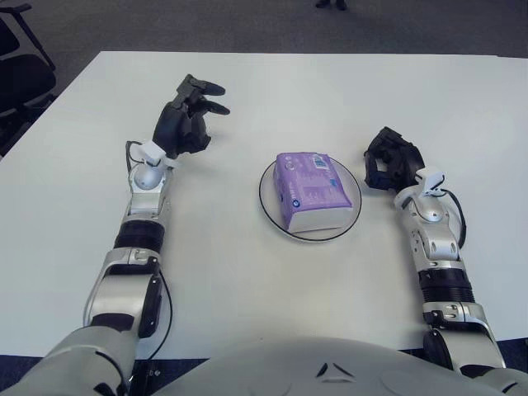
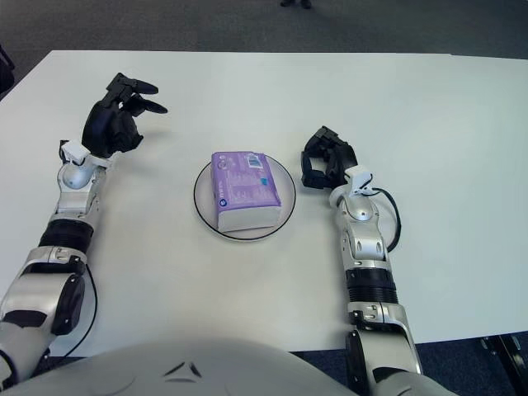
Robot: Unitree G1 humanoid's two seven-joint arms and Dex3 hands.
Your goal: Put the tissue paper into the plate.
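Note:
A purple pack of tissue paper lies in the round white plate at the middle of the white table. My left hand is raised well to the left of the plate, its fingers spread and holding nothing. My right hand shows just right of the plate, fingers curled, with nothing in it.
The white table runs wide on all sides of the plate. A dark chair stands off the table's far left corner. Grey carpet lies beyond the far edge.

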